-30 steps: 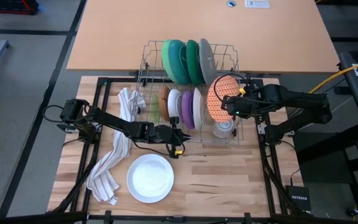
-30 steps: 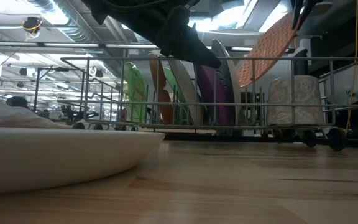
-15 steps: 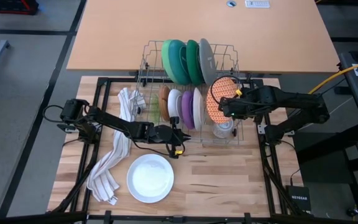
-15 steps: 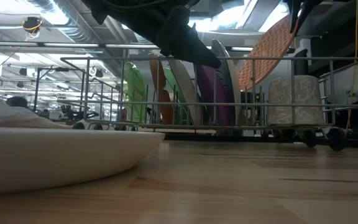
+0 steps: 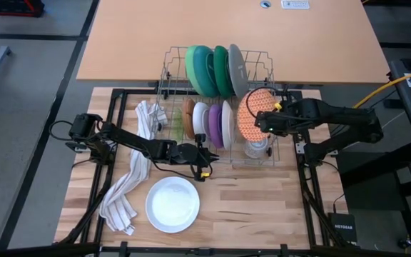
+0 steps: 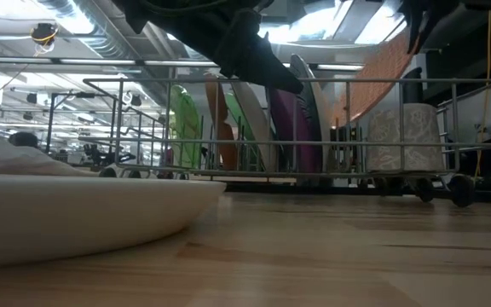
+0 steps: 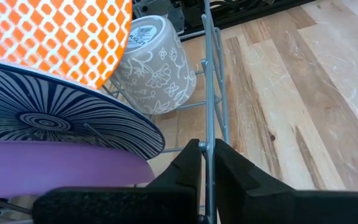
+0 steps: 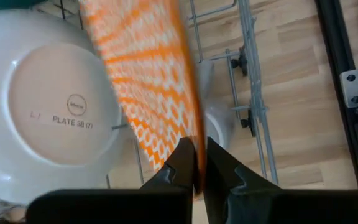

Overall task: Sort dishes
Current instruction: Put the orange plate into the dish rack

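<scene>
- Right gripper (image 5: 260, 121) over the right end of the dish rack (image 5: 168, 76), fingers pinched on the rim of the orange patterned plate (image 5: 248, 114); right wrist view shows the rim caught between the two fingers (image 8: 178, 163).
- Orange patterned plate tilted, held above the rack's front-right part, over the upturned grey patterned cup (image 5: 257, 147) that sits in the rack.
- Left gripper (image 5: 203, 158) at the rack's front edge, fingers closed together on a rack wire; left wrist view shows the wire between the fingertips (image 7: 185, 167). Holds no dish.
- Front row of the rack, standing on edge, left to right: orange plate (image 5: 189, 116), white plate (image 5: 200, 118), purple plate (image 5: 215, 123), blue-and-white striped plate (image 5: 226, 123).
- Back row, on edge: light green bowl (image 5: 200, 68), teal plate (image 5: 222, 69), grey plate (image 5: 236, 68).
- Large white plate (image 5: 172, 204) lies flat on the wooden table (image 5: 262, 200), in front of the rack, apart from it, near the left gripper.
- White striped towel (image 5: 130, 178) lies crumpled left of the rack, running toward the table's front-left, just beside the white plate.
- Low view: white plate's rim (image 6: 83, 213) fills the near left, rack with dishes behind it.
</scene>
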Tool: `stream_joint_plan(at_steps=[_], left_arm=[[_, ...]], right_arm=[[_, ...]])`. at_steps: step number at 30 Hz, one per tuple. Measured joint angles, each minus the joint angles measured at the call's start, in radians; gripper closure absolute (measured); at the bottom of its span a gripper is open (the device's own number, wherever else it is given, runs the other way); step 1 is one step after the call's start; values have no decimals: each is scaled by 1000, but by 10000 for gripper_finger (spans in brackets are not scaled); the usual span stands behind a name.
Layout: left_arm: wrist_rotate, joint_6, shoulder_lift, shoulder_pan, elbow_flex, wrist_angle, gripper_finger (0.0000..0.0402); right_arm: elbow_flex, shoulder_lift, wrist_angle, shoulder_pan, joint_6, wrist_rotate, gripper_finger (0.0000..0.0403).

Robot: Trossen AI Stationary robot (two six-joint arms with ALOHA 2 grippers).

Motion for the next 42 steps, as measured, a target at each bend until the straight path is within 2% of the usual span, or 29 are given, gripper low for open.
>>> stream_joint_plan(at_steps=[9, 20, 42], left_arm=[[1, 2, 0, 3, 0, 0, 380], [3, 2, 0, 4, 0, 0, 382], [1, 15, 0, 4, 0, 0, 386]], right_arm=[[-3, -46, -22, 0, 36, 3, 391], [-1, 19, -8, 1, 48, -8, 391], [35, 37, -8, 0, 131, -40, 391]])
